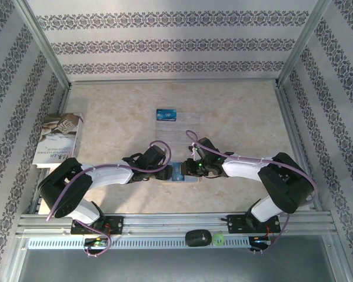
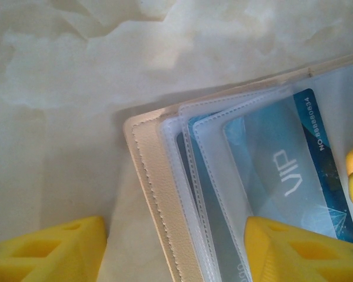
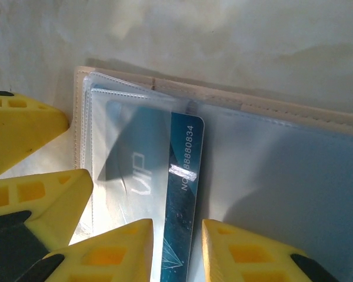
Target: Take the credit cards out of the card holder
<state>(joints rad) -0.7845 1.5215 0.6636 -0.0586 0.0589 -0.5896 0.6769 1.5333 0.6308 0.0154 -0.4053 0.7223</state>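
**a thin grip that could drag the whole holder**

the card holder (image 2: 150,176) lies open on the worktop (image 1: 235,111), just ahead of the arm bases and right between the two hands. the left hand (image 2: 176,229) is spread wide and grasps nothing. one of its fingers sits on bare worktop just outside the holder's stitched tan edge, the other over the clear sleeves (image 2: 223,153). whether that finger presses down i cannot tell.

the right hand (image 3: 177,226) is parted too, not clamped. its fingers stand either side of the dark strip of the vip card (image 3: 185,170), which pokes out of its sleeve toward the holder's middle.

that strip is narrow and lies flat on the pale lining, so closing fingers may skate over it or pinch the sleeve along with it. if the sleeves are not pinned, a pull will likely slide the holder rather than free the card. the two hands crowd the same corner and could knock each other.

beyond the holder, well apart, a blue card (image 1: 166,114) rests on a clear tray (image 1: 185,126). a loose pinch could drop the card on the way there. the book (image 1: 59,138), far to the holder's left, is no obstacle.
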